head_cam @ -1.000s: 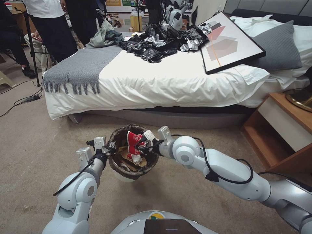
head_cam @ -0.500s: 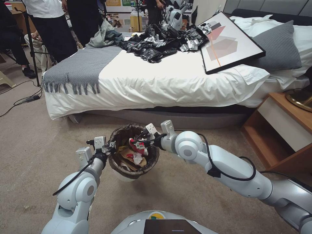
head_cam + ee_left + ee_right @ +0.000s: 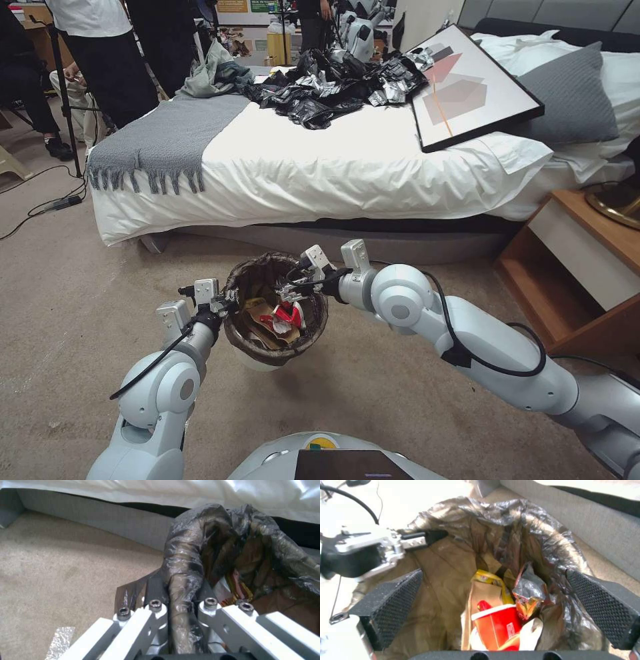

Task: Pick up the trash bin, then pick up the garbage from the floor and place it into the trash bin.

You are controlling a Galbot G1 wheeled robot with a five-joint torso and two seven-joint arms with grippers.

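Note:
The trash bin point(image 3: 235, 333), white with a dark bag liner, hangs above the carpet. My left gripper point(image 3: 223, 305) is shut on its near-left rim. In the left wrist view the fingers point(image 3: 156, 610) clamp the liner-covered rim point(image 3: 181, 580). My right gripper point(image 3: 293, 290) hovers open over the bin's mouth with nothing in it; its textured pads point(image 3: 396, 605) stand wide apart. Garbage lies inside the bin: a red-and-white paper cup, a yellow wrapper point(image 3: 488, 578) and a tan paper bag point(image 3: 263, 327) point(image 3: 483, 592).
The bed point(image 3: 347, 173) with its grey base stands just beyond the bin. A wooden nightstand point(image 3: 580, 267) is at the right. People and a tripod point(image 3: 63, 87) stand at the far left, with cables point(image 3: 53, 200) on the carpet. Open carpet surrounds the bin.
The red-and-white paper cup left my right gripper and dropped into the bin. The right gripper opened and drew slightly back and up. The left gripper kept hold of the rim.

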